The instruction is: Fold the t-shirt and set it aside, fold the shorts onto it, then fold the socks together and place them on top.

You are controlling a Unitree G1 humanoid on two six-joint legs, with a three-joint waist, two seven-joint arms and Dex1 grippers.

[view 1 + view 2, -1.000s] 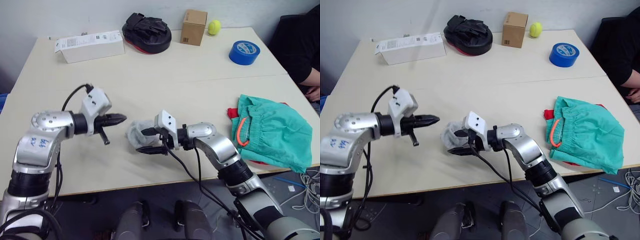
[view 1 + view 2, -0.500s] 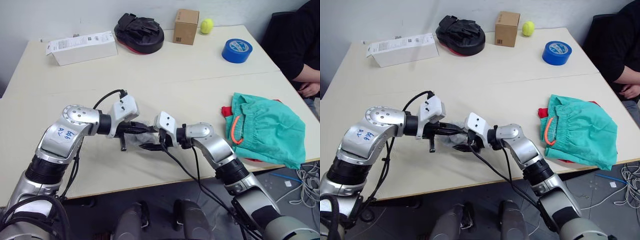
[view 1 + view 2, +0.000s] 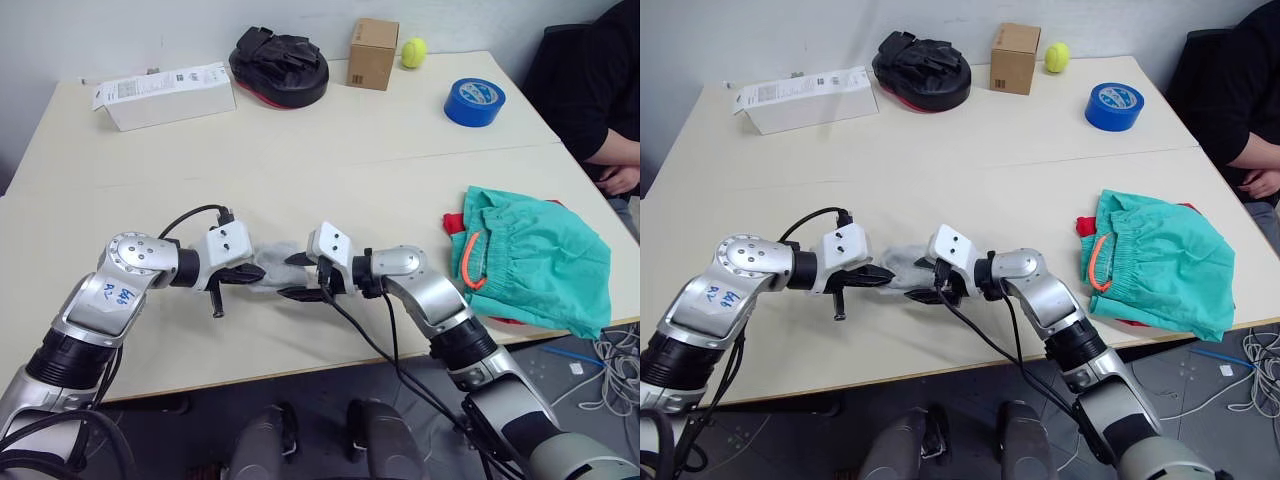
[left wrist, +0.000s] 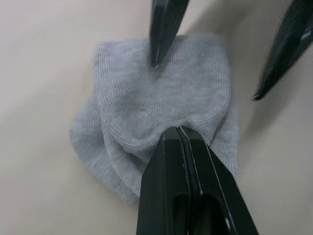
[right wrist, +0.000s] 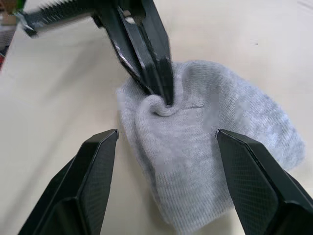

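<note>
The light grey socks (image 3: 270,268) lie bunched on the table's front middle. My left gripper (image 3: 250,275) is shut on their left edge, pinching a fold (image 4: 161,98). My right gripper (image 3: 293,277) is open on the socks' right side. Its two fingers straddle the bundle (image 5: 220,161), and I cannot tell whether they touch it. The teal shorts (image 3: 535,260) with an orange drawstring lie folded at the right edge of the table. The red t-shirt (image 3: 460,222) peeks out from under them.
Along the far edge stand a white carton (image 3: 165,92), a black padded mitt (image 3: 278,65), a cardboard box (image 3: 372,52), a tennis ball (image 3: 412,50) and a blue tape roll (image 3: 474,100). A person in black (image 3: 600,90) sits at the right. Cables lie on the floor beyond the front right corner.
My left gripper came in from the left, already shut, then drew back slightly left and down to the socks' edge. The right gripper stayed open around the socks.
</note>
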